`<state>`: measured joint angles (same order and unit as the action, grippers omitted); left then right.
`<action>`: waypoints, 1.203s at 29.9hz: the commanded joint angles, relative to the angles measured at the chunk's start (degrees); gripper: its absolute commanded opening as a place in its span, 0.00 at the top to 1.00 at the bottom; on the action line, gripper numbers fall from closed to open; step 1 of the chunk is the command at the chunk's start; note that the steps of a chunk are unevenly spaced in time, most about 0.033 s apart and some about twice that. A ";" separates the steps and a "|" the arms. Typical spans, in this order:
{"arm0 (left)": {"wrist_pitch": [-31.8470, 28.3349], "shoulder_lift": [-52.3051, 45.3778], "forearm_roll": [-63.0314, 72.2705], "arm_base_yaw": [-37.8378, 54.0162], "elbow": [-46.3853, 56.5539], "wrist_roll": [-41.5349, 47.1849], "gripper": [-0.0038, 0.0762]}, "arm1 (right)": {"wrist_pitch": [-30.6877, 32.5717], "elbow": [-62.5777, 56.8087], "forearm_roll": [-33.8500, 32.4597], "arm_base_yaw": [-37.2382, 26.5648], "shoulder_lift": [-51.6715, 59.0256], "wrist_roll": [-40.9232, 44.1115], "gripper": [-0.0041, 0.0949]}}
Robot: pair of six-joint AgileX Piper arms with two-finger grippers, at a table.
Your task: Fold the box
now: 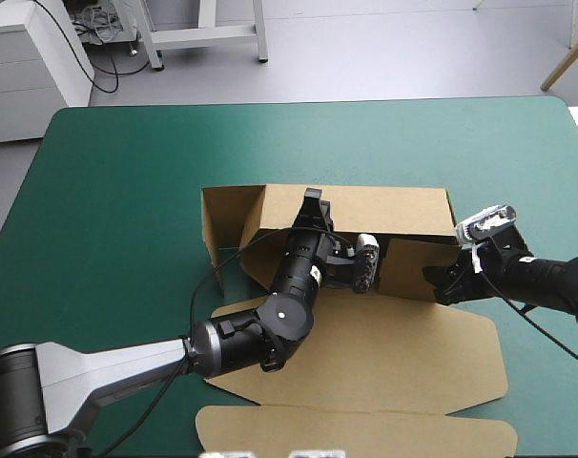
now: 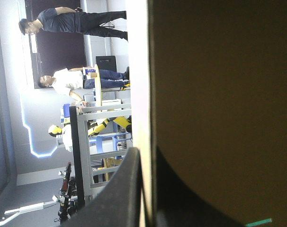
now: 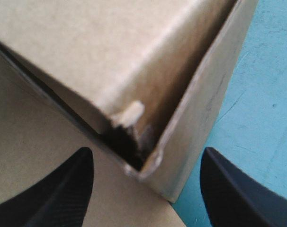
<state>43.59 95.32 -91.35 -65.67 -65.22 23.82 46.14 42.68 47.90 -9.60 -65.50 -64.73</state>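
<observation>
Brown box [image 1: 384,353] mid-table on teal-green cover [image 1: 117,191], far wall raised, lid flat toward near edge, left gripper [image 1: 313,205] clamped on far wall, right gripper [image 1: 440,283] spread wide at a right corner.

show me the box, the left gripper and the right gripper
box [image 1: 403,353], high view, flat near panel
left gripper [image 1: 315,202], high view, tip on the far wall
right gripper [image 3: 147,152], right wrist view, midway between open jaws
</observation>
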 commanded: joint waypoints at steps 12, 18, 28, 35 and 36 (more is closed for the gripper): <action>-2.63 -1.78 0.94 -0.41 -1.06 -0.09 0.96 | -2.46 0.15 10.01 0.75 1.17 -9.77 0.76; -2.63 -1.78 0.94 -0.41 -1.06 -0.09 0.96 | -6.87 0.15 8.83 6.60 1.17 -5.76 0.86; -2.50 -1.78 0.94 -0.41 -1.06 -0.09 0.96 | -19.45 0.15 2.93 14.77 1.17 6.34 0.96; -2.47 -1.78 0.94 -0.41 -1.06 -0.09 0.96 | -20.33 0.15 -2.63 15.85 1.17 12.66 0.95; -2.47 -1.78 0.94 -0.41 -1.06 -0.09 0.96 | -20.33 0.15 -2.77 15.85 1.17 12.91 0.95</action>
<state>46.24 95.32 -90.30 -65.46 -65.22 23.82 23.69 41.15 43.82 5.07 -65.48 -52.67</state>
